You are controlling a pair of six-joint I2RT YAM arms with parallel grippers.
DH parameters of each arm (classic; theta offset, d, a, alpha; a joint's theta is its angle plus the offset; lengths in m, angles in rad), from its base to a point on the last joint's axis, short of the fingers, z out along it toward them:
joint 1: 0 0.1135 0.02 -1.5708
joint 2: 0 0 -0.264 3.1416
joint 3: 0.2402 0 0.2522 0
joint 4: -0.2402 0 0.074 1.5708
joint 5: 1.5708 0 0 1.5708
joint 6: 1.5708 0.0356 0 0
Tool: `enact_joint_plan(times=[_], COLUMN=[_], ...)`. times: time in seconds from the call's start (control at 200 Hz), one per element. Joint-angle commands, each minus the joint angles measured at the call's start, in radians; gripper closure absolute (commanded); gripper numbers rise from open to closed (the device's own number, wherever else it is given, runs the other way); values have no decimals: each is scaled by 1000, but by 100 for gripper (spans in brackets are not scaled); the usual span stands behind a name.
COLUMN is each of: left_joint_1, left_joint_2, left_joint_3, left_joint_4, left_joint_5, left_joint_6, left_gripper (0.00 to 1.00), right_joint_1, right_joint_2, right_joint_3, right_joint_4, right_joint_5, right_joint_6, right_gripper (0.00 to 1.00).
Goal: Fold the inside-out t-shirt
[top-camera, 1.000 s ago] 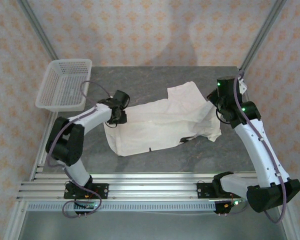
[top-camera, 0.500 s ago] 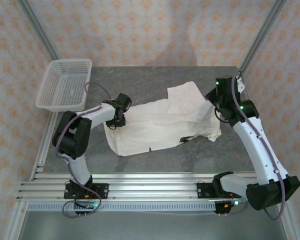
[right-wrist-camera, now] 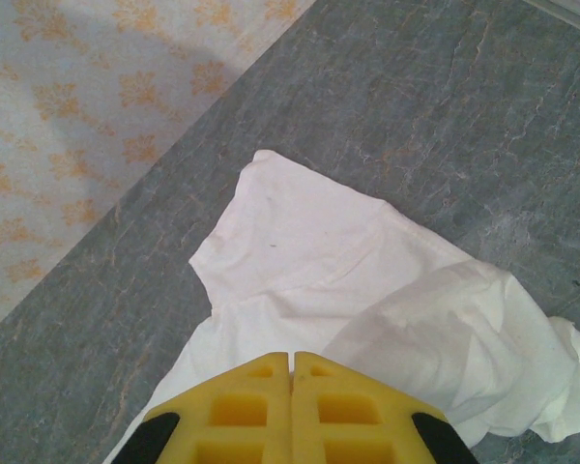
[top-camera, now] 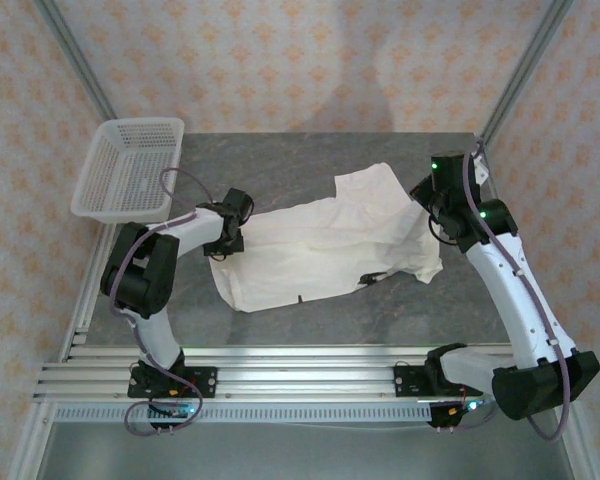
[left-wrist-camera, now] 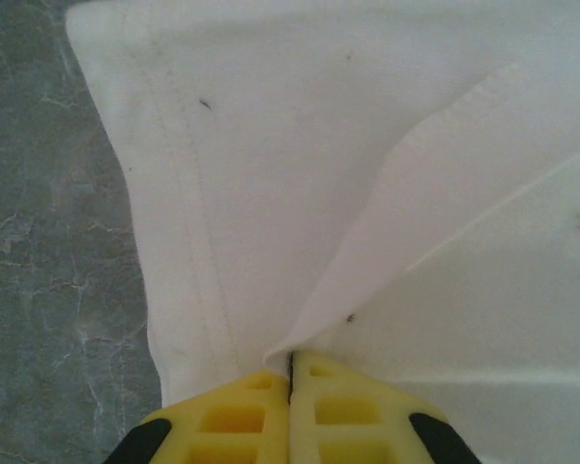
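Observation:
The inside-out t-shirt [top-camera: 320, 245] lies spread across the middle of the grey table, off-white, with its seams showing. My left gripper [top-camera: 223, 242] is at the shirt's left edge. In the left wrist view its yellow fingertips [left-wrist-camera: 246, 391] are pressed together on a raised fold of the shirt [left-wrist-camera: 271, 174], so the left gripper [left-wrist-camera: 290, 360] is shut on the cloth. My right gripper [top-camera: 426, 205] is over the bunched right end. In the right wrist view this gripper [right-wrist-camera: 292, 360] is shut, and the shirt [right-wrist-camera: 435, 319] lies on the table far below its tips.
A white mesh basket [top-camera: 130, 170] stands at the table's back left corner. Bare grey tabletop [top-camera: 310, 150] runs behind the shirt and in front of it. Aluminium rails [top-camera: 300, 365] carry both arm bases along the near edge.
My left gripper has closed on the shirt's left edge, and the left elbow has swung up and right. The right arm has barely shifted.

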Motion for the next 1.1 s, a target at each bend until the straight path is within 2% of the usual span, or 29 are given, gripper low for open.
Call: enact_joint_plan(times=[0.0, 0.14, 0.305, 0.465, 0.54, 0.686, 0.781, 1.096], left_joint_1=[2, 2, 33, 179, 246, 262, 262, 262], left_joint_2=[-60, -148, -377, -631, -705, -776, -787, -864], left_joint_3=[-3, 5, 76, 314, 457, 639, 717, 792], left_joint_4=[32, 12, -47, -88, -97, -80, -107, -107], left_joint_5=[-22, -43, -59, 68, 134, 207, 217, 190], left_joint_6=[-19, -19, -16, -25, -59, -81, -84, -78], left_gripper=[99, 100, 100, 100, 100, 100, 100, 100], right_joint_1=[-3, -3, -4, -3, -3, -3, -3, -3], right_joint_2=[-4, -9, -15, 8, -19, -108, -104, -28], right_joint_3=[20, 49, 178, 603, 720, 720, 777, 1034], right_joint_4=[-2, -12, -34, -101, -73, 40, 48, -10], right_joint_5=[8, 0, 25, 138, 166, 148, 100, 15], right_joint_6=[-9, -10, -28, -90, -79, -22, -20, -32], right_gripper=[100, 100, 100, 100, 100, 100, 100, 100])
